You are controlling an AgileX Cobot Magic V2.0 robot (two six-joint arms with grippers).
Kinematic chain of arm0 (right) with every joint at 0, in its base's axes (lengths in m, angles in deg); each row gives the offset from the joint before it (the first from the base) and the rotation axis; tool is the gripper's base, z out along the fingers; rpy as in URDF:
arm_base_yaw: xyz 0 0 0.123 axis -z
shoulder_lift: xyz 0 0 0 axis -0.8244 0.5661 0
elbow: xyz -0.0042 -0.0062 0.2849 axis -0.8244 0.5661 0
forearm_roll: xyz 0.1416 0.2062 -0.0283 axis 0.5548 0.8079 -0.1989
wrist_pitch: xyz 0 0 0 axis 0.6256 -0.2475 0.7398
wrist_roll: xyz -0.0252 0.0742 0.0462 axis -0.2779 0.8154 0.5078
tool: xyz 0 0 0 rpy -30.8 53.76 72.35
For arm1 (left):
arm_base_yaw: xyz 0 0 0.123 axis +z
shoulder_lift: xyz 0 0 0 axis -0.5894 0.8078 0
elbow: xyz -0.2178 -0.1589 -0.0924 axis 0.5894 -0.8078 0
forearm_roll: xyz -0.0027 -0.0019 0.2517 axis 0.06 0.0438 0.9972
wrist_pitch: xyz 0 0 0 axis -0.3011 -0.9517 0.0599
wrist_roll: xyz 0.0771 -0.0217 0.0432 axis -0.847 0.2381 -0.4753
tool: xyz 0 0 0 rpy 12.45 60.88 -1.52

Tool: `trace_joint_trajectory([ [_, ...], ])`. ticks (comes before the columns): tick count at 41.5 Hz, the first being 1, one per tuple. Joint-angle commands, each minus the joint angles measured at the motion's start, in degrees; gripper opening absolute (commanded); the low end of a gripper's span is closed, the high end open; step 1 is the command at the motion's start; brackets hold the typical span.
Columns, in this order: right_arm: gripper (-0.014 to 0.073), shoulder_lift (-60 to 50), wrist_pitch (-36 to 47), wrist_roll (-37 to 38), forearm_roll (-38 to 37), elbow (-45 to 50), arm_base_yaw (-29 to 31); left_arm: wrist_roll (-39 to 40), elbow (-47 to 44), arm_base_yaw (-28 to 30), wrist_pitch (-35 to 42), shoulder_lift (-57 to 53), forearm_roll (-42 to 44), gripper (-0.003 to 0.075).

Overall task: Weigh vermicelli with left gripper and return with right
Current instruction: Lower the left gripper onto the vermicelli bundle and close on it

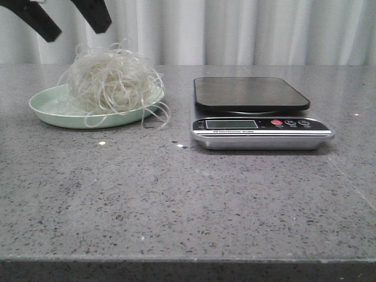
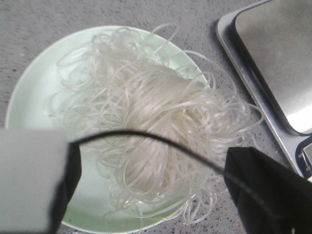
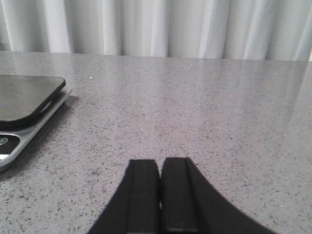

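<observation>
Front view shows the whole scale (image 1: 261, 114) with its display, while the left wrist view shows only one corner of it. One vermicelli (image 1: 111, 82) ball lies on one pale green plate (image 1: 50, 106), left of the scale. The left gripper (image 1: 73, 20) hangs above it, fingers spread wide. The right gripper (image 3: 160, 192) appears only in its own wrist view, fingers pressed together. The table (image 1: 188, 194) is grey speckled stone; white curtains (image 1: 264, 29) hang behind.

Open tabletop (image 1: 176, 194) — scale (image 1: 258, 111) right
</observation>
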Motion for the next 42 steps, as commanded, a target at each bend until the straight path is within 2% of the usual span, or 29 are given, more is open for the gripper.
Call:
trace_joint_trajectory([
  [1, 0.0151, -0.89, 4.36, -0.19, -0.07, -0.49, 0.33, -3.77, 2.74, 1.13, -0.91, 0.06, -4.61, 0.0646],
  [14, 0.0151, -0.89, 4.36, -0.19, -0.07, -0.49, 0.33, -6.75, 2.74, 1.77, -1.53, 5.83, -7.94, 0.0643],
  [21, 0.0151, -0.89, 4.36, -0.19, -0.07, -0.49, 0.33, -6.75, 2.74, 1.77, -0.73, 7.12, -7.83, 0.0612],
  [26, 0.0151, -0.89, 4.36, -0.19, -0.07, -0.49, 0.33, -6.75, 2.74, 1.77, -0.35, 7.12, -7.83, 0.0514],
  [32, 0.0151, -0.89, 4.36, -0.19, -0.07, -0.49, 0.33, -6.75, 2.74, 1.77, -0.01, 7.12, -7.83, 0.0305],
  [36, 0.0151, -0.89, 4.36, -0.19, -0.07, -0.49, 0.33, -6.75, 2.74, 1.77, 0.85, 7.12, -7.83, 0.0134],
  [42, 0.0151, -0.89, 4.36, -0.19, -0.07, -0.49, 0.33, -6.75, 2.74, 1.77, 1.82, 7.12, -7.83, 0.0147],
])
